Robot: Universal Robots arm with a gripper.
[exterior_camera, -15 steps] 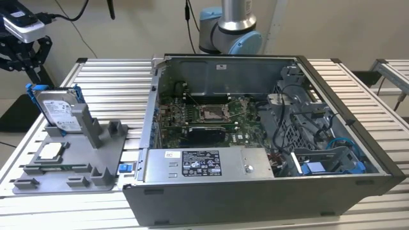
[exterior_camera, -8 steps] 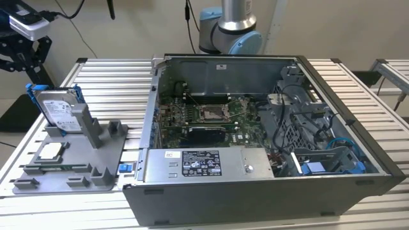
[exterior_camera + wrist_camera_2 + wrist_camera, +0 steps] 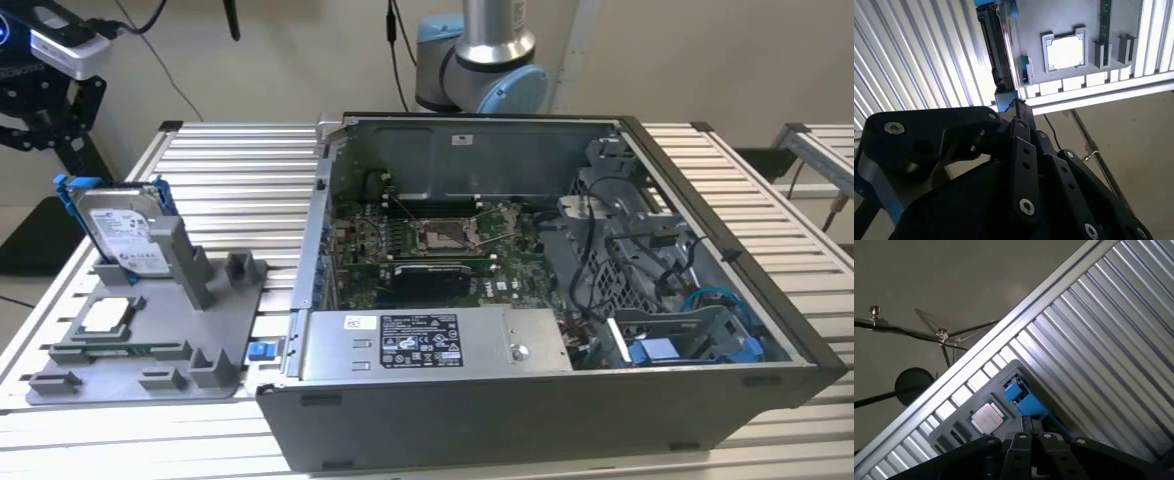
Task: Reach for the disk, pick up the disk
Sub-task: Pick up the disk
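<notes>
disk point(image 3: 120, 230) stands upright in grey holder point(image 3: 200, 340) on table point(image 3: 227, 160), at the exterior view's left. gripper point(image 3: 1030, 421) near its blue-framed edge, contact not evident. jaws look drawn together, holding nothing. judged: reach part-way; grasp and lift not yet done.

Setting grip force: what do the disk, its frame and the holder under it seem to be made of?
Disk: likely metal, with a silver-grey matte casing and a white, paper-like label.
Frame: probably plastic, in an even bright blue.
Holder: seems moulded or printed plastic, a dull flat grey without shine.
</notes>
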